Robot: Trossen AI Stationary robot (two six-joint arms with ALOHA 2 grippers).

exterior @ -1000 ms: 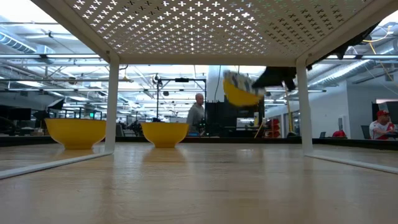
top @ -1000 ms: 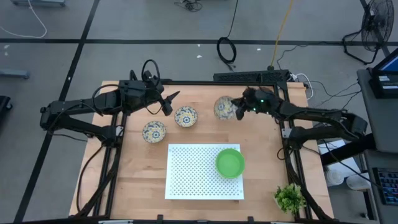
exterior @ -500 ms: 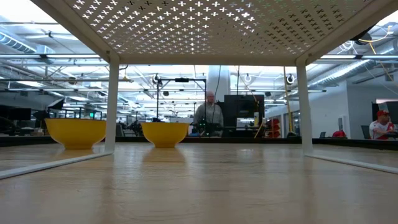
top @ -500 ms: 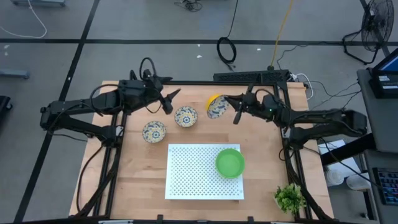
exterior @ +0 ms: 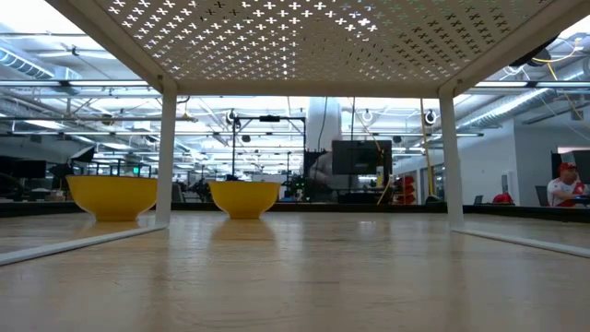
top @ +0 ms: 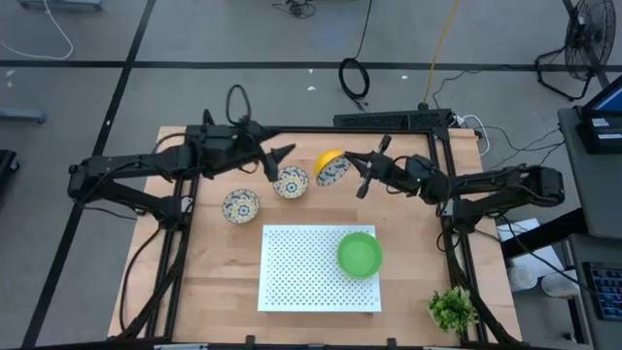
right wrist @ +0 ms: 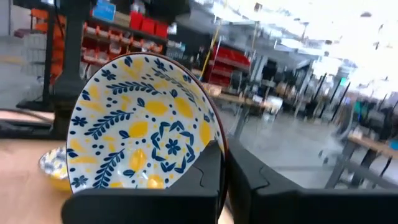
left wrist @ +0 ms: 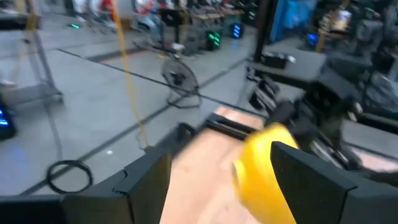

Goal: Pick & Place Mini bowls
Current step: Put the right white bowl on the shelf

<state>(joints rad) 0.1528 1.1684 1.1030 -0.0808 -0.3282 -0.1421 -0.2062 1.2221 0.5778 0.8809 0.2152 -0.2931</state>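
Right gripper (top: 362,173) holding a patterned mini bowl (top: 333,167) above the rear of the worktop (top: 219,282).

I see the held bowl tipped on edge, rim clamped between the right fingers: white inside with blue leaves and yellow lemons, yellow outside. Two matching bowls (top: 291,182) (top: 241,205) sit on the worktop to its left; a plain green bowl (top: 360,254) rests on the white perforated rack (top: 301,272). The left gripper (top: 272,163) hangs high up, just behind the farther patterned bowl on the worktop, fingers apart and holding nothing.
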